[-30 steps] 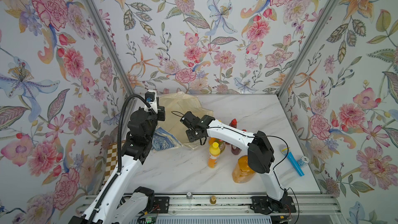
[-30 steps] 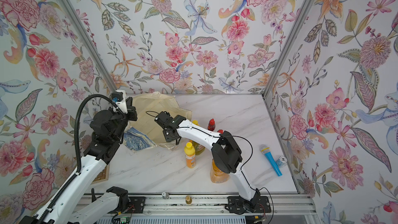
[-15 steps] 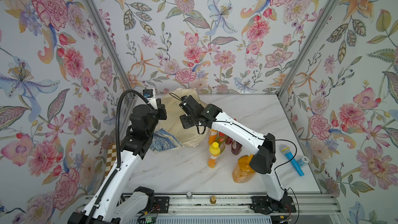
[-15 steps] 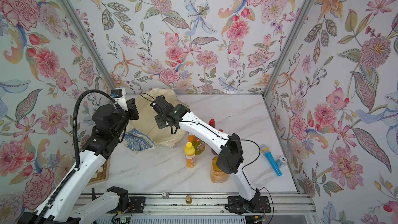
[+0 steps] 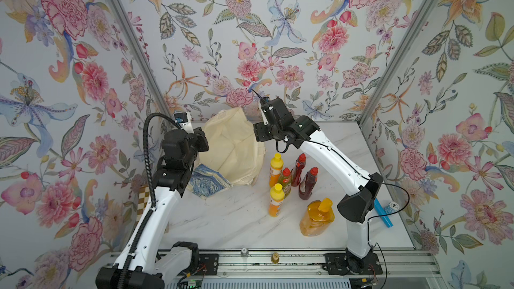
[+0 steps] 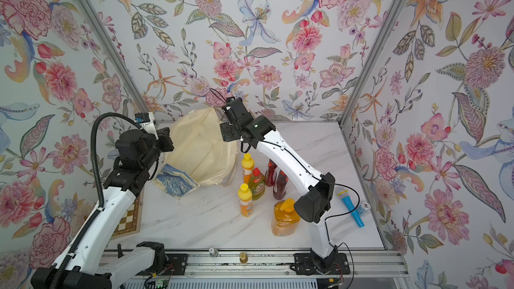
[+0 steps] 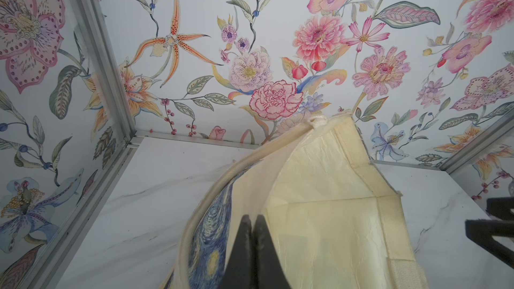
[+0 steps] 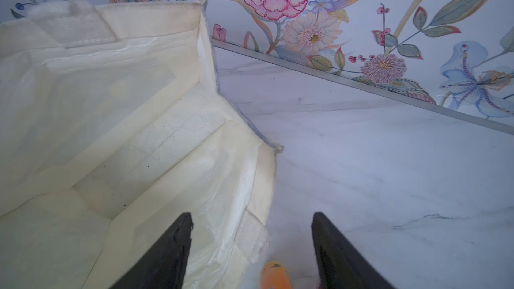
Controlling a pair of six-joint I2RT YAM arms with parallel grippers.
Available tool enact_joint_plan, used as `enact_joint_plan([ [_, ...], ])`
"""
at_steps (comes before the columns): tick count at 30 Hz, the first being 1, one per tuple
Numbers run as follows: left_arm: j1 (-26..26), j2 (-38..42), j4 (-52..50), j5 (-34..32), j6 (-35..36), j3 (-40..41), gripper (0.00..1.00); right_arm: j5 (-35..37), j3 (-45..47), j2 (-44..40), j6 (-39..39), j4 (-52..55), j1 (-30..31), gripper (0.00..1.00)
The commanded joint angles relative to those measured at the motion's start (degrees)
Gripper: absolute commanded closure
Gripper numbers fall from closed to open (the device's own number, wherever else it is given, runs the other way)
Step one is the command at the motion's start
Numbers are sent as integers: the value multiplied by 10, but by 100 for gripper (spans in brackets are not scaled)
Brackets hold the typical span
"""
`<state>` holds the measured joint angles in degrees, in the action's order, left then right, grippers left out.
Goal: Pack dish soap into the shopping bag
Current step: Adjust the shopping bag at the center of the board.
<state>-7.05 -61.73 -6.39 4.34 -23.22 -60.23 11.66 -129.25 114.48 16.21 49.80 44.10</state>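
The left arm (image 5: pixel 155 218) and right arm (image 5: pixel 331 162) are white with black joints. Ribbed black conduit (image 5: pixel 145 145) follows the left.

orange bottle (image 8: pixel 275 273): blurred; only its top shows, cut off by the right wrist view's edge.
microphone (image 5: pixel 383 215): head hidden behind the right arm (image 5: pixel 358 204) in a top view.
chessboard (image 6: pixel 129 221): mostly covered by the left arm (image 6: pixel 111 204).
small white thing (image 6: pixel 364 206): too small to identify.
shopping bag (image 7: pixel 319 204): lower part cut off in the left wrist view.

Left hand (image 7: pixel 252 218) pinched shut — right hand (image 8: pixel 251 215) raised, jaws apart.
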Motion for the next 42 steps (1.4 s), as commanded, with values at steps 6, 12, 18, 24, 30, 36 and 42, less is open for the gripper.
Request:
enact_joint_plan([
  [6, 15, -6, 4, 29, -11, -11, 100, -125, 13, 41, -2, -30, -45, 28],
  [12, 19, -8, 2, 33, -12, -10, 100, -160, 16, 80, -1, -29, -53, 28],
  [18, 25, -7, 4, 36, -13, -9, 100, -168, 16, 107, 6, -30, -60, 30],
  [24, 27, -8, 4, 50, -18, -10, 100, -201, 4, 126, 9, -31, -60, 69],
  [30, 27, -5, -50, 50, -29, -40, 100, -172, 25, 66, 16, -30, -52, 99],
  [36, 27, 14, -106, 59, -54, -52, 100, -142, 78, -22, 18, -29, -52, 99],
  [42, 27, 47, -99, 74, -74, -20, 100, -142, 122, -47, 22, -26, -51, 99],
])
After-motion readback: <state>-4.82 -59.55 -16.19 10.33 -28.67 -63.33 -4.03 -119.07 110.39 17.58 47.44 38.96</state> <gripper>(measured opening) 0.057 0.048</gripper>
